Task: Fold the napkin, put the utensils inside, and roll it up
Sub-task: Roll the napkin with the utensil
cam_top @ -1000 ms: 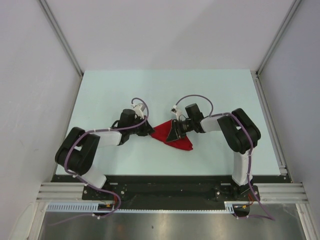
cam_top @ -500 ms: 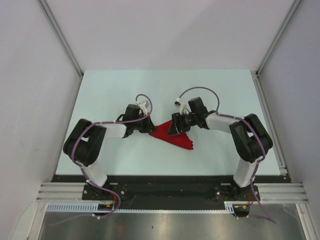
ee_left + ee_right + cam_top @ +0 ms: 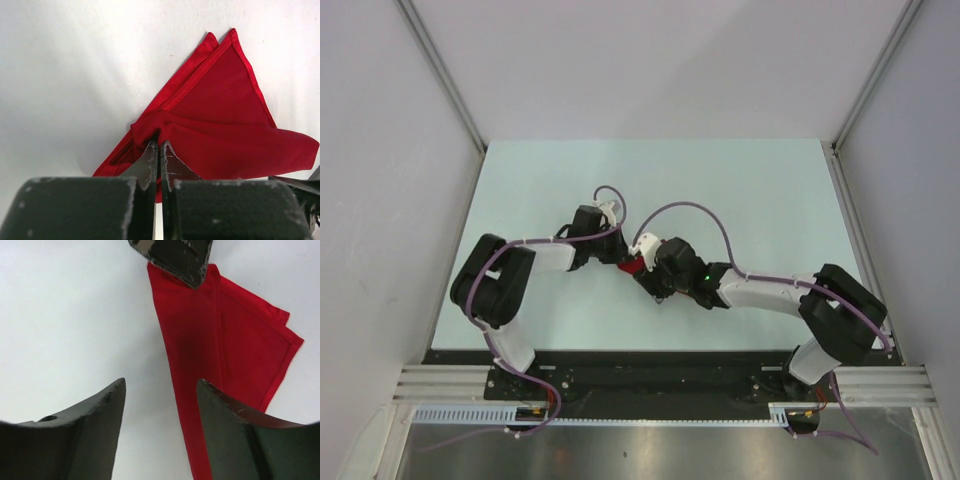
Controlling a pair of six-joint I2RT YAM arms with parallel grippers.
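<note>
Napkin [image 3: 220, 125], folded triangular, points away from left gripper [image 3: 159, 145], seemingly pinched.

No readable text, seemingly.

Red napkin [image 3: 634, 265] sliver, left arm [image 3: 535, 258], right arm [image 3: 760, 292] covering it

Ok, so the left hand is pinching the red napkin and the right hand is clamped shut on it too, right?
Not quite. The right hand is open, its fingers spread apart over the napkin without gripping it, as the right wrist view shows. The left hand is indeed pinching the red napkin.
</note>
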